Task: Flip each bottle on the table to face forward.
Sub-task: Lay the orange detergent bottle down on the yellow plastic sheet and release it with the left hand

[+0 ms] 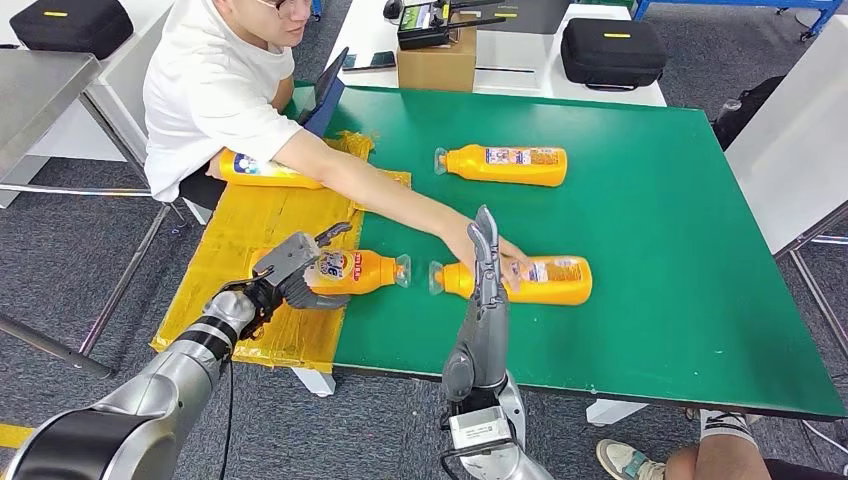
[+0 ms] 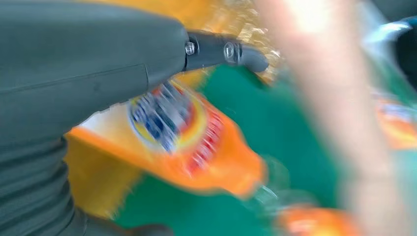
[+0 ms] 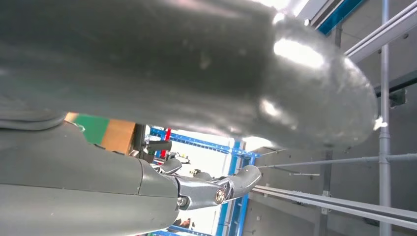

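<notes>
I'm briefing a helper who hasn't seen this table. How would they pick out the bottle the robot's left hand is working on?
Start at the green table and go to its near left edge, where crinkled yellow sheeting lies. The orange plastic bottle lying there on its side, clear cap toward the table's middle, is the one under the left hand. It shows a round blue-and-yellow label.

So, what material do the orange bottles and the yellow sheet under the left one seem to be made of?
The orange bottles look like glossy moulded plastic: smooth coloured bodies with highlights, printed labels, and clear caps that seem plastic too. The yellow sheet looks like cardboard or paper covered in shiny packing tape: crinkled, reflective, with ragged edges; which of the two lies beneath, I cannot tell.
</notes>
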Available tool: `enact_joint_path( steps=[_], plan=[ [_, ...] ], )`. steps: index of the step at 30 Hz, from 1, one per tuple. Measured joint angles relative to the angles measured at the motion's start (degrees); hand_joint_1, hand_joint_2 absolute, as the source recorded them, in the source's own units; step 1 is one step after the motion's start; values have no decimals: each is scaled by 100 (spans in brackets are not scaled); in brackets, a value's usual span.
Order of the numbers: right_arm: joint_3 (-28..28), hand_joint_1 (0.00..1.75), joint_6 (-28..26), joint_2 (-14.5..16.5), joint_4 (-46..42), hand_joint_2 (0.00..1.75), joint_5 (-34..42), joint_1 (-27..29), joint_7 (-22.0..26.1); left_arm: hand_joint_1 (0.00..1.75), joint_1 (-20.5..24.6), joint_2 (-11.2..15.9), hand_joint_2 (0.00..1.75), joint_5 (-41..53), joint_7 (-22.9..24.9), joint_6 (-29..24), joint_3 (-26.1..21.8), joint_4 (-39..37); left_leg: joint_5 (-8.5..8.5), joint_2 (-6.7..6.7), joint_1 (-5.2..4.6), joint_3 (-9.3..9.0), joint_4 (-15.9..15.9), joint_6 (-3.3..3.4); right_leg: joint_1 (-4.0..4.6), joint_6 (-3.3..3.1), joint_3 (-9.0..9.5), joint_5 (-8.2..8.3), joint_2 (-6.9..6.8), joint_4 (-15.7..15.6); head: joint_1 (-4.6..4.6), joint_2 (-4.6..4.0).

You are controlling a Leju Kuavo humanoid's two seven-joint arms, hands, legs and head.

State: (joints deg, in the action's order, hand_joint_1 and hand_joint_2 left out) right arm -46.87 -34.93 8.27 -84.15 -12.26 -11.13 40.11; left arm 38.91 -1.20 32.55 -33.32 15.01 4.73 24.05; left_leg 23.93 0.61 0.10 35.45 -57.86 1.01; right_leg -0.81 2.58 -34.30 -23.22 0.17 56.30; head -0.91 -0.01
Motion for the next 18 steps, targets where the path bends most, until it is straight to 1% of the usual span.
enact_joint_path(
  steps=[2, 3, 6, 8, 10, 12, 14, 15, 18],
  plan=[
    [-16, 0, -37, -15, 12, 0, -14, -25, 0, 0, -142, -54, 175, -435, -322, 134, -131, 255, 0, 0, 0, 3, -1, 0, 0, 0, -4, 0, 0, 0, 0, 0],
    [-19, 0, -67, -26, 13, 0, -41, -29, 0, 0, -236, -107, 175, -735, -388, 182, -210, 485, 0, 1, 1, 5, -1, 0, 0, 0, -6, 0, 0, 0, 0, 0],
    [-19, 0, -188, -57, 12, 0, -154, -25, 0, 0, -569, -325, 175, -1792, -269, 295, -453, 1473, 1, 1, 0, 12, -1, 0, 0, 0, -11, -1, 0, -1, -1, 0],
    [-19, 0, -247, -73, 11, 0, -196, -21, 0, 0, -728, -455, 175, -2196, -169, 276, -558, 2030, 2, 1, 0, 19, -1, 0, 0, 0, -16, -1, 0, -1, 1, 0],
    [-19, 0, -308, -82, 8, 87, -254, -13, 0, 0, -863, -561, 175, -2462, -82, 215, -643, 2469, 2, -2, 0, 21, -1, 0, 0, 0, -20, 0, 0, -2, -1, 0],
    [-12, 0, -401, -88, -6, 175, -406, 21, 0, 0, -1034, -691, 175, -3018, 63, 40, -749, 2977, 2, -5, 0, 22, -1, 1, 0, 1, -23, 0, 1, -2, -1, 1],
    [15, 0, -408, -105, -16, 175, -673, 83, -42, 0, -1197, -816, 175, -3783, 222, -216, -839, 3513, 3, -4, 0, 24, -1, 0, 0, 1, -24, 0, 1, -2, 1, 1],
    [53, 0, -297, -118, 3, 175, -894, 133, -150, 0, -1299, -851, 175, -4156, 273, -340, -868, 3803, 4, -4, 0, 24, 0, -1, 1, 1, -23, 0, 1, -2, 0, 1],
    [328, 0, 281, -185, 258, 175, -1778, 352, -613, 0, -1782, -866, 175, -4852, 295, -582, -920, 4743, 8, -6, 1, 25, 0, -3, 1, -1, -26, -4, 2, -2, -2, 1]
  ],
)
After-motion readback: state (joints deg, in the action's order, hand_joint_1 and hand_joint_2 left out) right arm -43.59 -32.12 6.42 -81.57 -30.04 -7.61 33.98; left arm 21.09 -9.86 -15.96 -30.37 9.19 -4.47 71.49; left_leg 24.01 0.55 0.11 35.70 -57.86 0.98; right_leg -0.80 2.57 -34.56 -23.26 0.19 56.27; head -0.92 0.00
